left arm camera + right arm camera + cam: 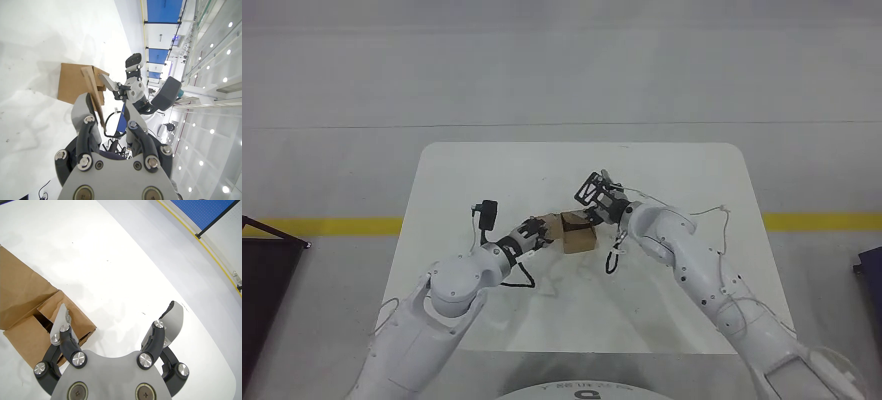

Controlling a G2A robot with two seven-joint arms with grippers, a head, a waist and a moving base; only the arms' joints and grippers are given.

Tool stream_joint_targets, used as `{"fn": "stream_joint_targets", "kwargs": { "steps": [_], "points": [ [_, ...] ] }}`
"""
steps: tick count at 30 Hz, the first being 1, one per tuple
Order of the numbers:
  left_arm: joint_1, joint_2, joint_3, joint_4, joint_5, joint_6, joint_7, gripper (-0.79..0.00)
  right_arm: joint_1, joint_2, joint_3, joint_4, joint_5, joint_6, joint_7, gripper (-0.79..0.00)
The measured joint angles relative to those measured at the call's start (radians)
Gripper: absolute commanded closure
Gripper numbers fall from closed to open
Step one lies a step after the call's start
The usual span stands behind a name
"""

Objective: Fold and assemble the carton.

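Observation:
A small brown carton (574,236) lies near the middle of the white table (482,180). My left gripper (535,231) is at its left end, open; in the left wrist view (107,100) a raised cardboard flap (93,91) leans against one of its fingers (88,106). My right gripper (594,198) is at the carton's far right end, open wide (117,304). One of its fingers (60,317) presses on the folded end flap of the carton (24,294), while the other (174,311) hangs over bare table. The left wrist view also shows that right gripper (119,72) at the carton's end.
A thin white cable (712,212) trails across the table to the right of the carton, and a black cable loop (612,262) hangs by the right arm. The table's edge (189,306) curves close beyond the right gripper. A yellow floor line (332,226) runs behind.

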State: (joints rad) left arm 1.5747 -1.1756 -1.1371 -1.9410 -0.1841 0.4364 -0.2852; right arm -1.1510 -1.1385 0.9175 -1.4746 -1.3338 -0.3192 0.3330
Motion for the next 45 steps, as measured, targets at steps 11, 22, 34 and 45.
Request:
{"fn": "stream_joint_targets", "kwargs": {
  "steps": [11,22,34,45],
  "points": [
    [0.103,0.011,-0.112,-0.052,-0.012,-0.014,0.078,-0.785,-0.114,0.038,0.157,-0.135,0.002,-0.041,-0.044,-0.785],
    [0.065,0.054,-0.045,-0.122,0.622,0.132,-0.037,-0.785,-0.330,0.081,0.359,-0.220,0.000,-0.133,-0.302,-0.785],
    [0.067,0.055,-0.038,-0.112,0.648,0.124,-0.042,-0.785,-0.378,0.083,0.382,-0.222,0.004,-0.126,-0.404,-0.785],
    [0.011,0.094,0.032,-0.109,1.203,0.128,-0.413,-0.785,-0.348,0.074,0.377,-0.077,0.027,-0.087,-0.403,-0.785]
  ]
}}
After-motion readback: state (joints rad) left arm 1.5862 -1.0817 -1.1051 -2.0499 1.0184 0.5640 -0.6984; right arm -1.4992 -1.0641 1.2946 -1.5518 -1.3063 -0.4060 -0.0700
